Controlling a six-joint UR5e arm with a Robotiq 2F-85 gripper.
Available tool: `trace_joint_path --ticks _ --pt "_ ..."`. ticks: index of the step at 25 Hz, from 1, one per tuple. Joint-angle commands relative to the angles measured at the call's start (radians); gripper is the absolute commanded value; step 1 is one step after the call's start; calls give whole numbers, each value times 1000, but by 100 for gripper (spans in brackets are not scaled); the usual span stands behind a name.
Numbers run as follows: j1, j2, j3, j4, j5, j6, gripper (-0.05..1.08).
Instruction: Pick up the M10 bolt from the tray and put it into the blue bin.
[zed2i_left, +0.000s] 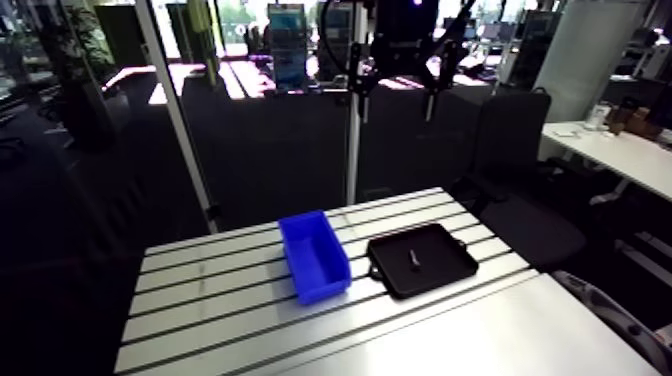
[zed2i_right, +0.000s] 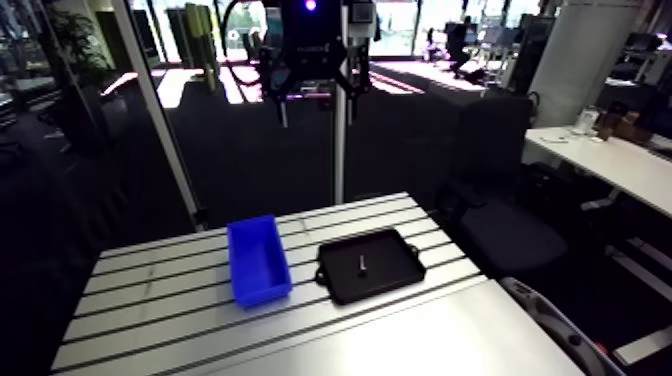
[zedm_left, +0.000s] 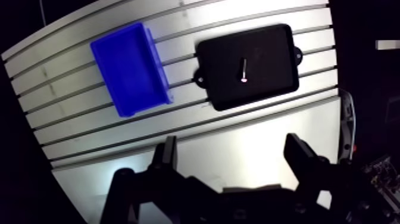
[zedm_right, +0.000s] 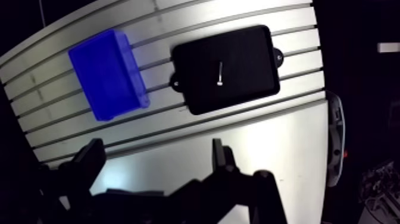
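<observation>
Gripper (zedm_left: 232, 150) spread wide, empty, high over worktop (zedm_left: 77, 113); M10 bolt (zedm_left: 244, 69) lying mid tray (zedm_left: 271, 50) (blue bin (zedm_left: 128, 68) just beside, apart).

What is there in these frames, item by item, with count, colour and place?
table: one, silver slotted aluminium, carries everything else.
blue bin: one, blue, open side up and empty, on the table beside the tray, not touching it.
tray: one, black, flat on the table, with small tabs at its ends.
M10 bolt: one, dark with a bright end, lying near the tray's middle.
gripper: one, black, two fingers apart with nothing between them, high above the table, well clear of both tray and bin.
</observation>
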Motion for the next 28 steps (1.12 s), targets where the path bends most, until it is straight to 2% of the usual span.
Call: trace_joint_path --ticks 1,9,20,28 --pt "-61 23 100 -115 0 -94 3" --pt "-67 77 202 -256 5 -96 5" --pt "-90 102 262 -319 3 -148 6" --pt "-131 108 329 -405 6 -197 6"
